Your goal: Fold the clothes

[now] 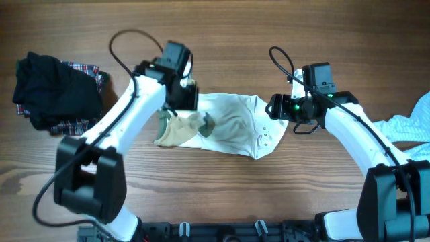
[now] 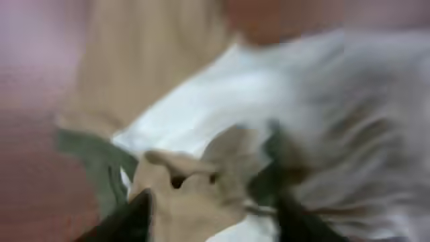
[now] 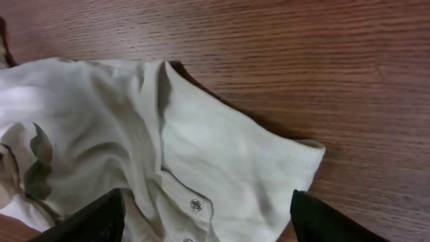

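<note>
The clothes in hand are a white T-shirt lying crumpled at the table's middle, with a tan sleeve and a green-brown print on its left part. My left gripper hovers over the shirt's upper left edge. The left wrist view is blurred, but the dark fingers stand apart with the bunched tan sleeve lying between them. My right gripper is at the shirt's right end. Its fingers are spread wide above the white cloth and its metal snaps, gripping nothing.
A pile of black and red-plaid garments lies at the far left. A pale-blue piece lies at the right edge, partly under my right arm. Bare wood table runs along the front.
</note>
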